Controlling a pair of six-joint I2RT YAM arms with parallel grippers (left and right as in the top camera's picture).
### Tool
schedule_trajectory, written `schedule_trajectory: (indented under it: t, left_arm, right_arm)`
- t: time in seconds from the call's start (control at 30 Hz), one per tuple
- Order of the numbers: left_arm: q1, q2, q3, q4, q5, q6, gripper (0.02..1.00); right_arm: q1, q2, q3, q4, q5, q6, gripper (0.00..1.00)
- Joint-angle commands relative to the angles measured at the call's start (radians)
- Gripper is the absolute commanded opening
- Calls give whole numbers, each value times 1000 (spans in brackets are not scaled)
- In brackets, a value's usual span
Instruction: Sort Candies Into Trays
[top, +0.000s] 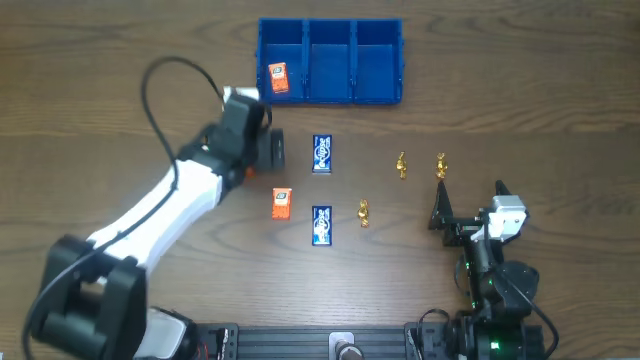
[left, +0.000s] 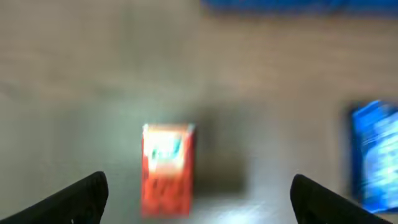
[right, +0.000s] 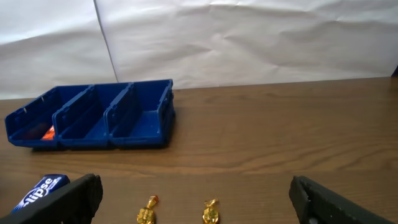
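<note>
1 wooden table (top: 560, 60) carries everything you work on. 2 arms stand at its near edge. Your left arm reaches up and across toward the middle; the left gripper (top: 276, 150) sits between the tray and the loose candies in the top view. Its jaws are spread wide with nothing in them. Your right arm stays low at the right side, and the right gripper (top: 468, 200) is just beside the rightmost gold candies, jaws also released and empty.

1 blue tray (top: 352, 98) with 3 compartments lies at the far side of the table. Its left compartment holds 1 orange pack (top: 278, 78); you also see it from the right wrist (right: 45, 132). The middle and right compartments hold no candy.

2 loose orange packs lie flat on the table. From your left wrist 1 lies below the left gripper (left: 199, 186), between the 2 fingers and nearer 1 of them (left: 166, 168), not touching either.

2 blue packs lie right of them, well apart from each other: the upper blue pack (top: 322, 154) is just beside the left gripper, and the lower blue pack (top: 321, 226) is near 1 loose orange pack.

3 gold candies lie further right: 2 side by side (top: 402, 165) (top: 441, 165), and 1 (top: 364, 212) nearer the lower blue pack.
</note>
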Motion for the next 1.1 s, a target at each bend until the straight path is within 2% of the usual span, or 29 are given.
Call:
schedule_trajectory:
  t: [0.03, 0.23, 0.3, 0.47, 0.57, 0.7, 0.97, 1.1]
  left_arm:
    - [21, 62, -10, 16, 3, -14, 923]
    - [53, 140, -10, 39, 23, -14, 908]
    - [55, 146, -10, 43, 23, -14, 869]
    - [55, 152, -10, 50, 23, -14, 647]
    - [55, 152, -10, 54, 23, -14, 463]
    - [55, 152, -10, 53, 23, -14, 349]
    - [51, 127, 40, 27, 30, -15, 268]
    - [12, 78, 243, -95, -16, -14, 257]
  right_arm:
    - [2, -7, -2, -6, 2, -6, 1000]
    - [2, -7, -2, -6, 2, -6, 1000]
    - [2, -7, -2, -6, 2, -6, 998]
    - [2, -7, -2, -6, 2, -6, 1000]
    - [2, -7, -2, -6, 2, -6, 998]
    - [2, -7, -2, -6, 2, -6, 1000]
    - [2, -7, -2, -6, 2, -6, 1000]
    - [2, -7, -2, -6, 2, -6, 1000]
